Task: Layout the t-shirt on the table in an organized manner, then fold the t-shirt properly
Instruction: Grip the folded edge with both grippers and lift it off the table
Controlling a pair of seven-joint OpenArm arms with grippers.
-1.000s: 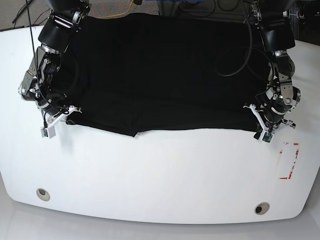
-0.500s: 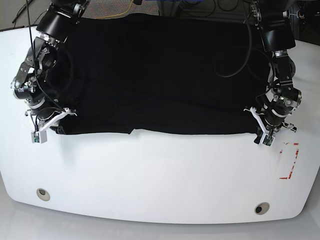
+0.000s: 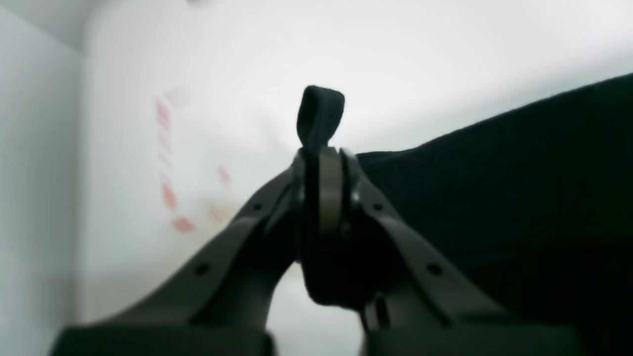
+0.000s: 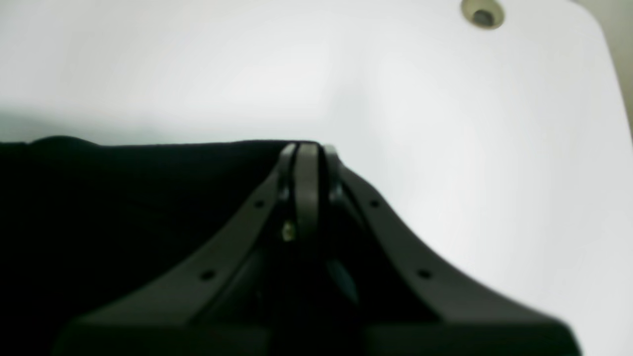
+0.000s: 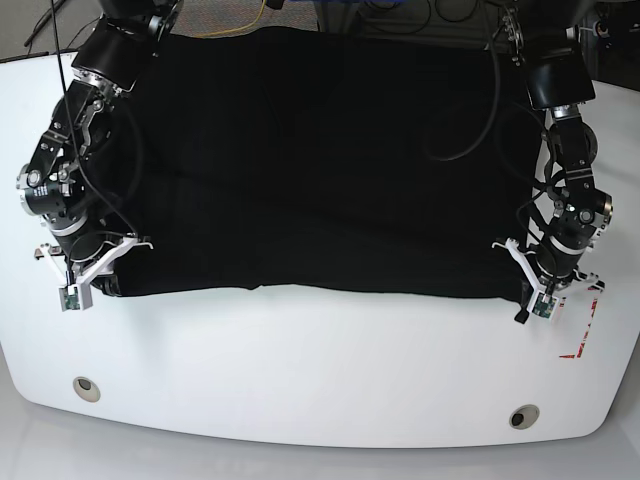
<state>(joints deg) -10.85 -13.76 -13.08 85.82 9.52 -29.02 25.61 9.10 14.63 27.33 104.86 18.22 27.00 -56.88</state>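
Note:
The black t-shirt (image 5: 320, 160) lies spread over the far half of the white table (image 5: 320, 370), its near hem running almost straight across. My left gripper (image 5: 527, 298) is at the hem's corner on the base view's right. In the left wrist view it (image 3: 321, 158) is shut on the t-shirt (image 3: 519, 188), with a small loop of black fabric poking out past the fingertips. My right gripper (image 5: 92, 281) is at the hem's other corner. The right wrist view shows it (image 4: 306, 148) shut on the t-shirt's (image 4: 123, 207) edge.
A red rectangular outline (image 5: 580, 325) is marked on the table just beside the left gripper, blurred in the left wrist view (image 3: 168, 163). Two round holes (image 5: 86, 388) (image 5: 523, 416) sit near the front edge. Cables hang behind the table's far side.
Both grippers have drawn the near hem toward the table's front and outward. The hem's dip and wrinkles have pulled into an almost straight line.

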